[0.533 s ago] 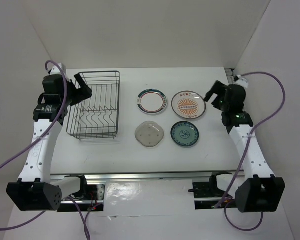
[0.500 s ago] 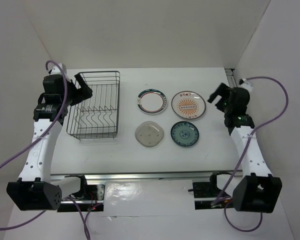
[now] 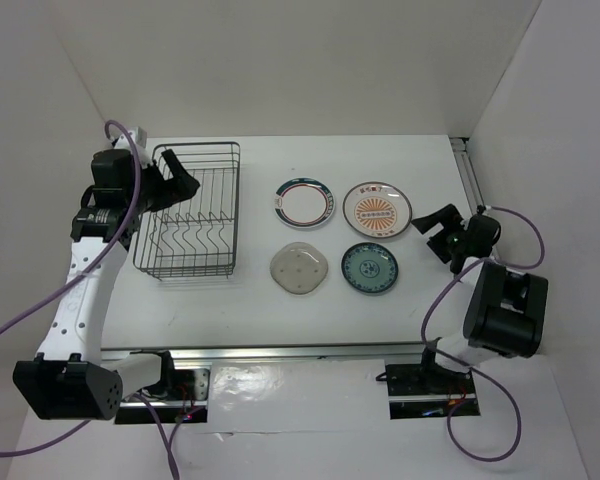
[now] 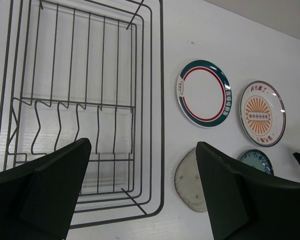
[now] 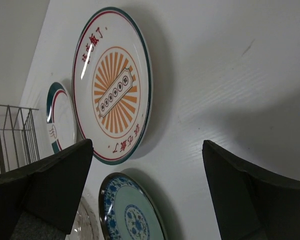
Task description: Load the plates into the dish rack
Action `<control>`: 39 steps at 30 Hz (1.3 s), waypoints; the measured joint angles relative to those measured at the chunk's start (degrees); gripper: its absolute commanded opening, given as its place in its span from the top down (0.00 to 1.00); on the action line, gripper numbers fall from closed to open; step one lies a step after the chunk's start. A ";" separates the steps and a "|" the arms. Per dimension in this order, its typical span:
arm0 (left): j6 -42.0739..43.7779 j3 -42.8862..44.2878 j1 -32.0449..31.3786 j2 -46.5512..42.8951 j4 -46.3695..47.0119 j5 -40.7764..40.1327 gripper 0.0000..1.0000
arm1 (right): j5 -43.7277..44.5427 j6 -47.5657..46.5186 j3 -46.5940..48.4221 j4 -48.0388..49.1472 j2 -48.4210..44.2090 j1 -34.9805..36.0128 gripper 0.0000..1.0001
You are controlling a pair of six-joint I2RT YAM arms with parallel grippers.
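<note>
Four small round plates [image 3: 304, 203] lie flat on the white desk [image 3: 260, 310], right of the rectangular black wire dish rack [image 3: 188, 212].

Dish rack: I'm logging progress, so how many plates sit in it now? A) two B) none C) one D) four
B: the dish rack holds only bare wires; the dark-rimmed plate, sunburst plate, grey-beige plate and teal-blue plate all lie flat on the table to its right.
</note>
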 measured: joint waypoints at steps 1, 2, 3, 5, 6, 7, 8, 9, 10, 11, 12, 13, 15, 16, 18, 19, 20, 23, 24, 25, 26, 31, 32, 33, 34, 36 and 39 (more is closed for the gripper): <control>0.02 -0.07 0.00 0.00 0.17 0.66 0.00 | -0.94 0.37 -0.28 2.27 1.88 0.22 0.05; 0.04 -0.09 0.00 0.00 0.31 1.40 0.00 | -1.90 0.92 -0.35 4.48 4.04 0.44 0.07; 0.04 -0.11 0.00 0.00 0.61 1.97 0.00 | -3.02 1.55 -0.39 7.26 6.54 0.72 0.07; 0.13 -0.46 0.00 -0.13 1.49 3.13 0.00 | -4.61 2.64 -0.37 12.33 10.88 1.36 0.07; 0.22 -0.76 0.00 -0.26 1.92 3.78 0.00 | -5.77 3.30 -0.35 14.62 12.63 1.64 0.07; 0.26 -0.92 0.00 -0.31 2.14 4.39 0.00 | -6.23 3.65 0.13 16.50 13.86 2.16 0.08; 0.35 -1.03 0.00 -0.33 2.36 4.79 0.00 | -6.29 3.63 0.79 17.66 14.88 2.84 0.08; 0.48 -1.18 0.00 -0.35 2.73 5.38 0.00 | -6.23 3.58 1.62 17.86 15.74 3.52 0.08; 0.79 -1.31 0.00 -0.39 2.97 5.88 0.00 | -5.90 3.43 2.69 18.01 16.68 4.42 0.10; 1.07 -1.49 0.00 -0.44 3.26 6.49 0.00 | -5.49 3.26 3.61 18.14 17.53 5.14 0.13; 1.14 -1.57 0.00 -0.44 3.43 7.17 0.00 | -5.20 3.08 4.70 18.40 18.64 5.99 0.16; 1.20 -1.68 0.00 -0.44 3.69 7.89 0.00 | -4.94 2.93 5.60 18.75 19.69 6.60 0.21; 1.27 -1.86 0.00 -0.42 4.13 9.40 0.00 | -4.28 2.82 7.06 19.47 21.75 7.67 0.28; 1.27 -1.97 0.00 -0.42 4.48 10.05 0.00 | -3.67 2.84 7.93 19.58 22.64 8.15 0.29; 1.25 -2.14 0.00 -0.35 5.11 11.13 0.00 | -1.95 2.73 9.18 19.50 23.61 8.87 0.38; 1.25 -2.19 0.00 -0.26 5.29 11.54 0.00 | -0.68 2.75 9.44 19.21 23.80 9.07 0.41; 1.25 -2.19 0.00 -0.15 5.33 11.85 0.00 | -0.11 2.73 9.62 19.08 24.00 9.46 0.50; 1.25 -2.23 0.00 0.00 5.33 12.28 0.00 | 3.13 2.54 9.79 17.46 24.35 9.77 0.73; 1.25 -2.25 0.00 0.00 5.35 12.41 0.00 | 4.11 2.58 10.05 16.96 24.59 9.77 0.89; 1.25 -2.25 0.00 0.00 5.35 12.50 0.00 | 4.85 2.45 10.27 16.59 24.90 9.77 1.00; 1.25 -2.25 0.00 0.00 5.40 12.57 0.00 | 5.29 3.74 10.64 16.13 25.31 9.75 1.00; 1.25 -2.27 0.00 0.02 5.68 13.25 0.00 | 6.03 7.23 12.20 15.37 26.05 9.77 1.00; 1.25 -2.27 0.00 0.17 5.79 13.64 0.00 | 6.51 7.82 12.17 15.04 25.99 9.77 1.00; 1.25 -2.27 0.00 0.42 6.08 14.45 0.00 | 7.34 8.61 12.17 14.62 25.77 9.90 1.00; 1.22 -2.27 0.00 0.85 6.19 14.93 0.00 | 8.22 9.11 12.17 14.27 25.35 10.01 1.00; 1.18 -2.34 0.00 2.05 6.67 17.27 0.00 | 12.15 10.45 12.15 11.93 22.97 10.86 1.00; 0.57 -3.50 0.00 3.74 9.11 22.21 0.00 | 20.63 11.15 11.72 7.67 16.74 12.87 1.00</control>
